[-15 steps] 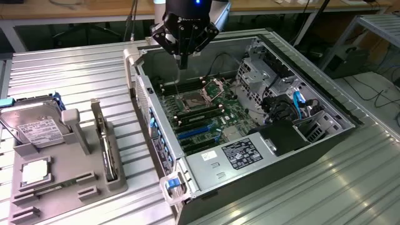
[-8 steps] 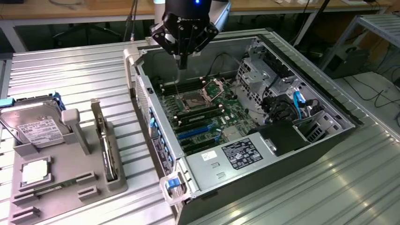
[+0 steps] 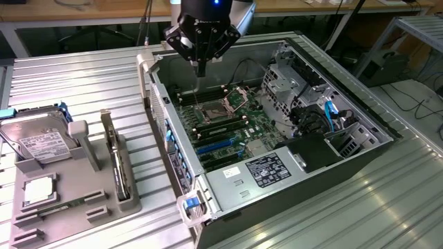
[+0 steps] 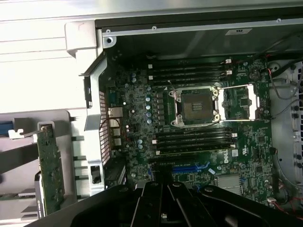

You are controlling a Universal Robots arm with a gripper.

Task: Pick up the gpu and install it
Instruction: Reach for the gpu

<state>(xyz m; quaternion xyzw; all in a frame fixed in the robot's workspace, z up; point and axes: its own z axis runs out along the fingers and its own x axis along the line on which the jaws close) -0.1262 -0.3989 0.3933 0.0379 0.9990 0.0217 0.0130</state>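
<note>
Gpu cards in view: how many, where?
1. The gpu stands on edge in the grey tray at the exterior view's left, beside the hard drive, outside the case. Others could be hidden inside the case.

You'll see an open computer case (image 3: 298,202) on the bench (image 3: 83,83), motherboard (image 3: 256,124) exposed; a hard drive (image 3: 35,140) stands in the grey holder (image 3: 66,215) beside it.

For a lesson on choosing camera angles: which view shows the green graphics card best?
The wrist view: the thin green circuit card shows its green face. The exterior view shows the card nearly edge-on, standing upright in the grey parts holder.
</note>
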